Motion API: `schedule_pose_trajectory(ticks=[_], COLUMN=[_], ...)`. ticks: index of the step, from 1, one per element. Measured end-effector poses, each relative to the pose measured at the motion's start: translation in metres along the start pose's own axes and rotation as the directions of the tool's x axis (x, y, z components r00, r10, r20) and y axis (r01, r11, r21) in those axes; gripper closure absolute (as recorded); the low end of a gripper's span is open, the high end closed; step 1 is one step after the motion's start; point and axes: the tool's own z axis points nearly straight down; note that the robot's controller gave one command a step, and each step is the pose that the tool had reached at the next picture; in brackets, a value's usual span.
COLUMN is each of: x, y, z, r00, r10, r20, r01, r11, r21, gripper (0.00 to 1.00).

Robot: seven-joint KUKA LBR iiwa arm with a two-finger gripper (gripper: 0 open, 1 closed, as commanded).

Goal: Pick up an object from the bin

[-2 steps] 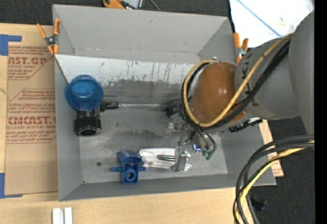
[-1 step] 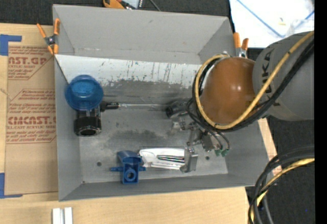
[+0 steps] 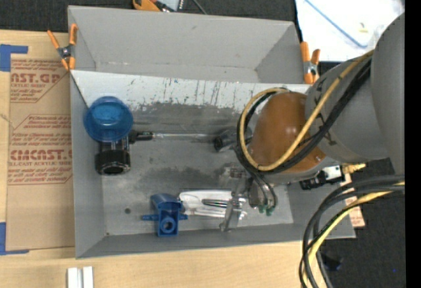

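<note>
White flat piece (image 3: 197, 203) beside blue block (image 3: 166, 216), claw (image 3: 231, 213) at its end

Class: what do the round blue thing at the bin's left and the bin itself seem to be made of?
Round blue thing: likely translucent plastic, glossy; light patches glint on its dome. Bin: probably sheet metal, matt grey; its floor shows dark scuffs and scratches.

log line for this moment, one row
hand: down in bin, lower side of view | at: right end of white packet | beside packet: blue plastic fitting | far left: blue bulb | hold: unconfirmed
</note>
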Motion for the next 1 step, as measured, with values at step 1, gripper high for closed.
schedule_pose_trajectory(ticks=[1], x=[-0.0034], y=[0.0014], z=[0.0271], r00=[0.995], r10=[-0.09], r20=[0.038], r01=[0.09], r11=[0.996], r21=[-0.002], gripper=[0.0])
